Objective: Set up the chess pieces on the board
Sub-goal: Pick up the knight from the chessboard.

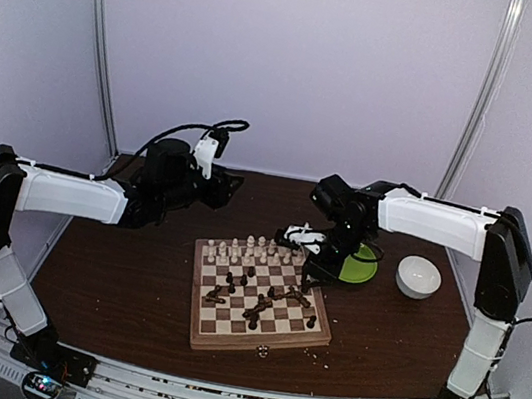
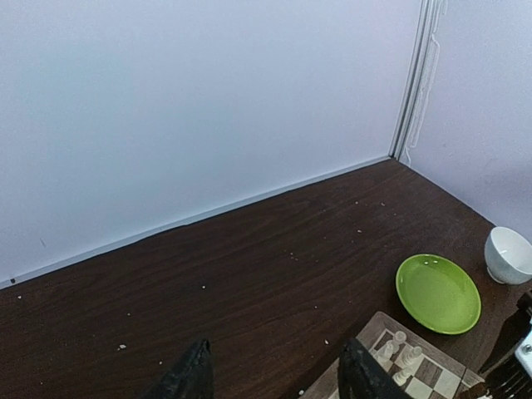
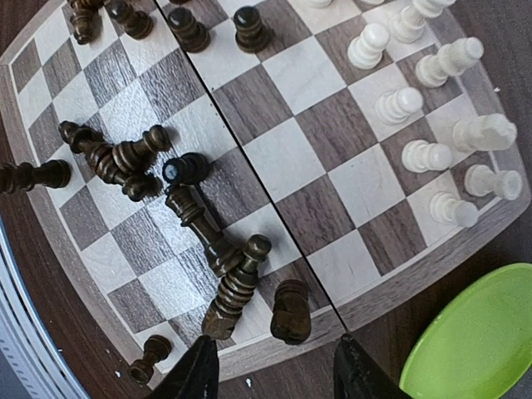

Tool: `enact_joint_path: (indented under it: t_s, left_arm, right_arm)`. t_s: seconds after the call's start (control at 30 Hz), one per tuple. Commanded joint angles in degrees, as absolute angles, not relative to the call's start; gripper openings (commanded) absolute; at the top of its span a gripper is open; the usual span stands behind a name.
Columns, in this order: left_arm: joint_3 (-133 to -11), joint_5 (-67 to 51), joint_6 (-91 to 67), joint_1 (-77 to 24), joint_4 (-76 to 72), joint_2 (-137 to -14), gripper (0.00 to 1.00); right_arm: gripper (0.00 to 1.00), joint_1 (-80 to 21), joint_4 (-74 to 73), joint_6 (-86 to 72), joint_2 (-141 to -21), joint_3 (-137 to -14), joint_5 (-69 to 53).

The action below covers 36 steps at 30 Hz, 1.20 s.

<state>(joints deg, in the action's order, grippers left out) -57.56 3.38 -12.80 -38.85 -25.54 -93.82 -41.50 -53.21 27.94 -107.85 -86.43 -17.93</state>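
Observation:
The board (image 1: 225, 333) lies in the middle of the table, with its corner showing in the left wrist view (image 2: 378, 326). Pale chess pieces (image 1: 248, 249) stand along its far edge (image 3: 432, 154). Dark chess pieces (image 1: 259, 305) are scattered over the near squares, and several lie tipped (image 3: 125, 162). My right gripper (image 1: 309, 262) hovers open over the board's right edge (image 3: 278, 378). A dark piece (image 3: 291, 312) lies on its side just ahead of the fingers, untouched. My left gripper (image 1: 233, 186) hangs open over bare table behind the board (image 2: 274, 378), holding nothing.
A round green plate (image 1: 362, 265) sits right of the board (image 2: 438, 293) (image 3: 470, 341). Further right is a white bowl (image 1: 419, 276) (image 2: 509, 253). One small metal clasp sits on the board's front edge. White walls enclose the table.

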Motion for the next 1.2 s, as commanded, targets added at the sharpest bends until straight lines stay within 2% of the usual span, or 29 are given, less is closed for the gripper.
enact_joint_path:
  t_s: [0.0,0.2,0.67,0.87,1.17]
  left_arm:
    - [-59.13,3.08,-11.78,-39.24,-27.42,-94.21,0.52]
    - [-59.19,2.88,-11.78,-39.24,-27.41,-94.27,0.52]
    - [-59.10,2.90,-11.69,-39.20,-27.42,-94.15,0.53]
    - [-59.08,2.88,-11.60,-39.20,-27.35,-94.13,0.53]
    - [-59.22,2.81,-11.55,-39.20,-27.25,-94.22,0.53]
  right_arm:
    - [0.48,-41.75,-54.32,26.03,-109.62,-88.16,-16.69]
    - [0.46,-41.66,-54.29,24.32,-111.64,-89.22,-15.35]
    - [0.27,-40.99,-55.14,23.73,-113.74,-90.12,-15.46]
    - [0.24,-40.35,-55.36,23.60,-114.02,-90.35,-16.23]
    - [0.12,-39.59,-55.81,23.73,-114.24,-90.94,-16.72]
